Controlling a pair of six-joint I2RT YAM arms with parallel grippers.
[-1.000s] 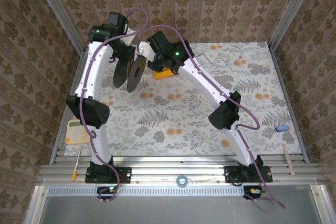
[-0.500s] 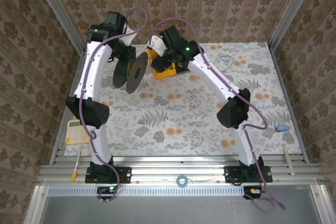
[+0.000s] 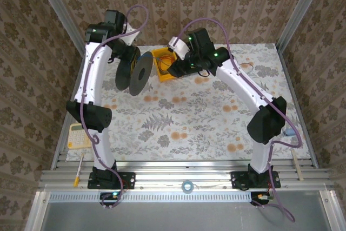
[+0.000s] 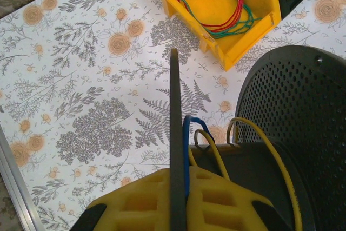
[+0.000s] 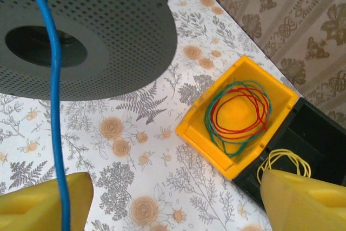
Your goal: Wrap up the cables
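My left gripper (image 4: 177, 174) is shut on one thin flange of a black spool (image 3: 134, 74), held on edge above the table's far left. The yellow cable (image 4: 281, 166) loops over the spool's hub. The blue cable (image 4: 185, 144) rises beside the gripped flange. In the right wrist view the blue cable (image 5: 53, 96) runs taut down across the perforated spool flange (image 5: 108, 25), past the inner edge of the left finger (image 5: 43, 206). My right gripper (image 5: 173, 204) stands open, wide apart, near the yellow bin (image 3: 162, 62), with the other gripper (image 3: 127, 60) just left of it.
The yellow bin (image 5: 201, 133) holds red and green cable coils; a black bin (image 5: 319, 133) to the right of it holds a yellow coil. A calculator (image 3: 80, 135) and screwdriver (image 3: 79, 171) lie at the near left. At the near right are a blue object (image 3: 291, 132) and a stick (image 3: 296, 164).
The right arm has swung to the right and its gripper has moved off the yellow bin to the bin's right side. The left arm and spool have shifted only slightly.
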